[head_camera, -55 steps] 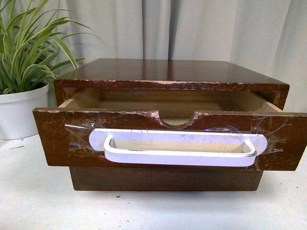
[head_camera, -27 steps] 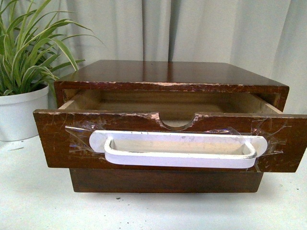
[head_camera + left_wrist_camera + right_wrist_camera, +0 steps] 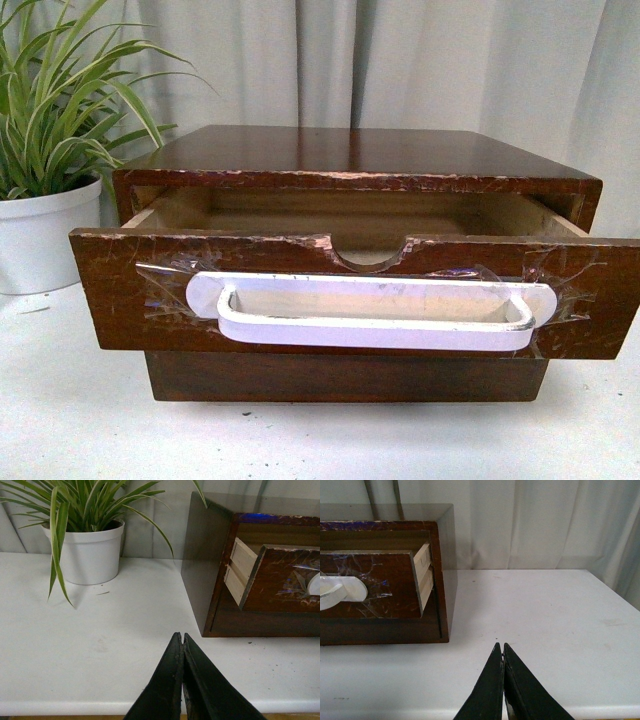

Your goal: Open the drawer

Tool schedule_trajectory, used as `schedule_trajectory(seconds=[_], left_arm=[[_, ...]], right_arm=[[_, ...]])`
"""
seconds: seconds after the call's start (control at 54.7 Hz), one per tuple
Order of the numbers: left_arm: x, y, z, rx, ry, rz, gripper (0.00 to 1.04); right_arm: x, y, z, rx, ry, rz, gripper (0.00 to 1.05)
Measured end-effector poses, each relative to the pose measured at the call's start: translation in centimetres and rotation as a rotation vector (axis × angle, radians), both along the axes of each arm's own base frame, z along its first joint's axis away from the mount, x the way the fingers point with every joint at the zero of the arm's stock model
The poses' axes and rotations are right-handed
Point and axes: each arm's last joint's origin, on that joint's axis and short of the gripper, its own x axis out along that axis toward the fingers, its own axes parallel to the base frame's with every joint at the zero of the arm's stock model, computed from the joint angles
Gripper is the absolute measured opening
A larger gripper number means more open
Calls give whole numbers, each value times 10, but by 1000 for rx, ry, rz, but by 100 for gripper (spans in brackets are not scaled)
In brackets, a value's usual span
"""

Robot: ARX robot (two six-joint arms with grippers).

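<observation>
The drawer (image 3: 350, 300) is standing pulled out of the cabinet (image 3: 355, 150) at centre frame, its white handle (image 3: 372, 312) facing the camera. The left gripper (image 3: 183, 642) is hovering low over the table (image 3: 100, 645), fingers pressed together, well apart from the cabinet. The right gripper (image 3: 502, 652) is doing likewise, closed and empty. A potted plant (image 3: 45, 150) is sitting at upper left.

drawer (image 3: 340, 300) sunk slightly lower in view

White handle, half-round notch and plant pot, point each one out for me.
white handle (image 3: 375, 325), front view, middle of its lower bar.
half-round notch (image 3: 368, 256), front view, its hollow.
plant pot (image 3: 90, 555), left wrist view, its wall.
</observation>
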Motion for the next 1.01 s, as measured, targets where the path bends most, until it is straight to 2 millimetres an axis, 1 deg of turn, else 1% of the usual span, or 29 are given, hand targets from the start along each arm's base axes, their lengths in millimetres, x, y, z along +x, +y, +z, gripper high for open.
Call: schedule_trajectory(seconds=[0.183, 0.201, 0.256, 0.384, 0.457, 0.494, 0.567, 0.585, 0.604, 0.622, 0.64, 0.659, 0.695, 0.732, 0.768, 1.006], left_arm=[[0, 0, 0, 0, 0, 0, 5], [0, 0, 0, 0, 0, 0, 7], [0, 0, 0, 0, 0, 0, 16], [0, 0, 0, 0, 0, 0, 38], [0, 0, 0, 0, 0, 0, 56], [0, 0, 0, 0, 0, 0, 63], [0, 0, 0, 0, 0, 0, 81], [0, 0, 0, 0, 0, 0, 87], [0, 0, 0, 0, 0, 0, 88], [0, 0, 0, 0, 0, 0, 92], [0, 0, 0, 0, 0, 0, 97], [0, 0, 0, 1, 0, 0, 100], [0, 0, 0, 2, 0, 0, 99], [0, 0, 0, 2, 0, 0, 98], [0, 0, 0, 2, 0, 0, 98], [0, 0, 0, 2, 0, 0, 98]], right_arm=[[0, 0, 0, 0, 0, -1, 1], [0, 0, 0, 0, 0, -1, 1], [0, 0, 0, 0, 0, -1, 8], [0, 0, 0, 0, 0, -1, 30], [0, 0, 0, 0, 0, -1, 48], [0, 0, 0, 0, 0, -1, 56], [0, 0, 0, 0, 0, -1, 74], [0, 0, 0, 0, 0, -1, 78], [0, 0, 0, 0, 0, -1, 81], [0, 0, 0, 0, 0, -1, 83], [0, 0, 0, 0, 0, -1, 88], [0, 0, 0, 0, 0, -1, 92], [0, 0, 0, 2, 0, -1, 98], [0, 0, 0, 2, 0, -1, 96], [0, 0, 0, 2, 0, -1, 95], [0, 0, 0, 2, 0, -1, 96]])
